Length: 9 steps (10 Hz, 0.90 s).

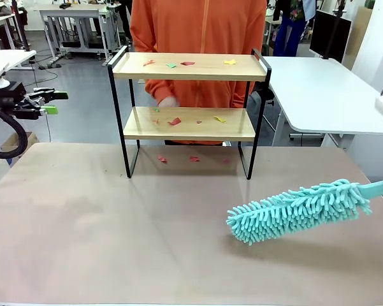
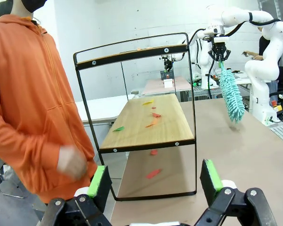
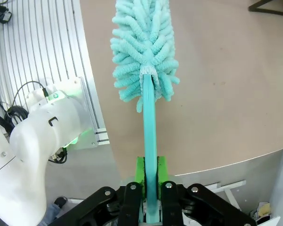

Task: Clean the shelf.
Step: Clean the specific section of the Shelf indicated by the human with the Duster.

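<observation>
The shelf (image 1: 204,71) stands at the far middle of the brown table, with small red, green and yellow paper scraps (image 1: 188,63) on both boards and on the table under it. In the left wrist view the shelf (image 2: 132,136) is seen end-on just beyond my open left gripper (image 2: 155,181), which holds nothing. That left gripper (image 1: 51,102) hovers off the table's left side. My right gripper (image 3: 149,174) is shut on the handle of a teal fluffy duster (image 3: 141,52). The duster (image 1: 299,210) hangs low over the table, right of the shelf.
A person in an orange hoodie (image 1: 197,38) stands behind the shelf, one hand (image 1: 169,101) just outside its frame. A white table (image 1: 325,95) stands at the back right. The brown table (image 1: 115,223) lies bare in front.
</observation>
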Each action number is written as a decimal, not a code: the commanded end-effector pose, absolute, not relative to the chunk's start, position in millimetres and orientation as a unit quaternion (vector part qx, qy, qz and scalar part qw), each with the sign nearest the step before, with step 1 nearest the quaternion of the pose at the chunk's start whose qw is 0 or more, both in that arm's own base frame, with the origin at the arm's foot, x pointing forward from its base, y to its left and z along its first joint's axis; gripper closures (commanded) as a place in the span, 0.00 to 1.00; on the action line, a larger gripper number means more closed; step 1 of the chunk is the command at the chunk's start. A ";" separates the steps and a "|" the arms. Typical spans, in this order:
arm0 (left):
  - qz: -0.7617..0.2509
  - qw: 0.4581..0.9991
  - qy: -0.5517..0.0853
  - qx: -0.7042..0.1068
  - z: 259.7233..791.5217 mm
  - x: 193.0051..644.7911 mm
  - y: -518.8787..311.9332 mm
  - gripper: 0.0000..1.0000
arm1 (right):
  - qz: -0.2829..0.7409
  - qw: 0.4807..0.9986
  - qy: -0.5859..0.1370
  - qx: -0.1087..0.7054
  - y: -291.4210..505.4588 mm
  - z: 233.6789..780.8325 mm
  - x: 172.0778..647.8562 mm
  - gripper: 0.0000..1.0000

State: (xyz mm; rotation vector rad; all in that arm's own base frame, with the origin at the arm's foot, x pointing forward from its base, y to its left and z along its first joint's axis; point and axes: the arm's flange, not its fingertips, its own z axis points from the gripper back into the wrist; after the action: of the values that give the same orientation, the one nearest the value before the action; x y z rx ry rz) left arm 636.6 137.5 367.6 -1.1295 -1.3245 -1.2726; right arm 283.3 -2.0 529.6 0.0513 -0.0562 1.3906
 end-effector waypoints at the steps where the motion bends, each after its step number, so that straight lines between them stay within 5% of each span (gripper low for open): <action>1: -0.529 0.474 -0.538 -0.455 368.7 633.7 136.1 0.00 | 0.638 0.769 -0.029 0.023 -5.0 530.5 282.0 0.87; 9: -0.529 0.474 -0.538 -0.455 368.7 633.7 136.1 0.00 | 0.638 0.769 -0.029 0.023 -5.0 530.5 282.0 0.87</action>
State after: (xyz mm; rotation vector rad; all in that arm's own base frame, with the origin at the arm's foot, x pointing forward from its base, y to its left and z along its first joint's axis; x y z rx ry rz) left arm 636.6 137.5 367.6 -1.1295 -1.3245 -1.2726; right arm 283.3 -2.0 529.6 0.0513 -0.0562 1.3906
